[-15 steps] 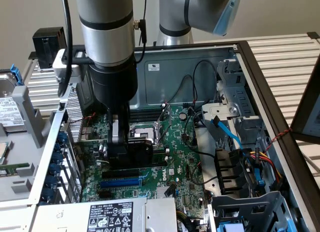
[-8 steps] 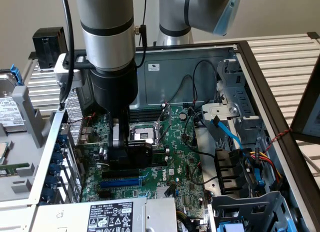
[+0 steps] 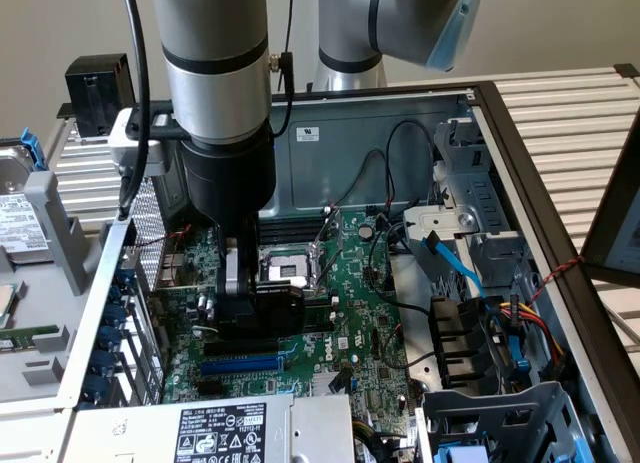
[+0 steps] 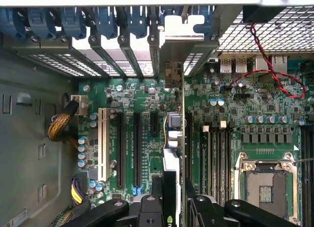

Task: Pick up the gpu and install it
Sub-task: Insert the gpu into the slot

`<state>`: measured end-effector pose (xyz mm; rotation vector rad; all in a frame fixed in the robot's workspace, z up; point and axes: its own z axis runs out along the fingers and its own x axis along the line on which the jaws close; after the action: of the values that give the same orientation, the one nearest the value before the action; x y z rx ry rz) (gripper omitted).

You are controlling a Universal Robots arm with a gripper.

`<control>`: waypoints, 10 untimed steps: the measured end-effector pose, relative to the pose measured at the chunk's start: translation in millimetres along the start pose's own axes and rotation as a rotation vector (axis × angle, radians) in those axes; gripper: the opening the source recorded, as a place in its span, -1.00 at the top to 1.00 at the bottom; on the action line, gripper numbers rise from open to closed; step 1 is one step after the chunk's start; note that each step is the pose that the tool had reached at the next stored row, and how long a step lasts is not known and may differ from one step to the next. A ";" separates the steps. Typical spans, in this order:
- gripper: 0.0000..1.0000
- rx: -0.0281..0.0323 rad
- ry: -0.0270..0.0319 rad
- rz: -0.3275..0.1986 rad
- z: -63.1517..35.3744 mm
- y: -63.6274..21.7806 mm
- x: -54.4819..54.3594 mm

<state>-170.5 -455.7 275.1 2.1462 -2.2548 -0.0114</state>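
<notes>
Tool (image 3: pixel 252 305) is pinching the gpu (image 3: pixel 272 301). Its fingers (image 4: pixel 147 207) press on the two faces of the black shroud, and the card stands on edge between them. The jaws are closed only as far as the card's thickness allows.

Why held so, as I judge it:
- The card is upright with its connector edge down toward the board (image 3: pixel 350 333), the attitude a slot needs.
- The grip is on the upper part of the shroud, so the lower edge is free.
- The arm drops nearly plumb into the open case (image 3: pixel 520 183), apart from its walls.

Wrist view:
- I see the gpu (image 4: pixel 171 163) edge-on, running from the tool (image 4: pixel 171 205) toward the rear of the case.
- Its metal bracket (image 4: pixel 177 45) stands at the rear openings, in line with the row of blue latches (image 4: pixel 105 21).
- The long black slots (image 4: pixel 137 143) and the white slot (image 4: pixel 102 143) lie bare to one side of the card.
- The card hides whatever slot is under it, so I cannot name which.
- The red wire (image 4: pixel 265 60) is well apart from the card.

Exterior view:
- The gpu sits low over the board, just beside the socket (image 3: pixel 285 268), between it and the blue slot (image 3: pixel 240 364).
- The blue slot is uncovered.
- I cannot tell whether the card's edge is touching, entering or just above its slot, because the tool and shroud hide the contact line.
</notes>
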 end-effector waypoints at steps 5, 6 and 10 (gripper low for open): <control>0.47 0.0000 -0.0041 0.000 2.0 -0.1 0.7; 0.47 -0.0002 -0.0045 0.000 3.0 -0.1 0.8; 0.47 -0.0004 -0.0065 -0.001 8.0 -0.3 1.3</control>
<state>-170.5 -457.2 267.1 2.1499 -2.2575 -0.0189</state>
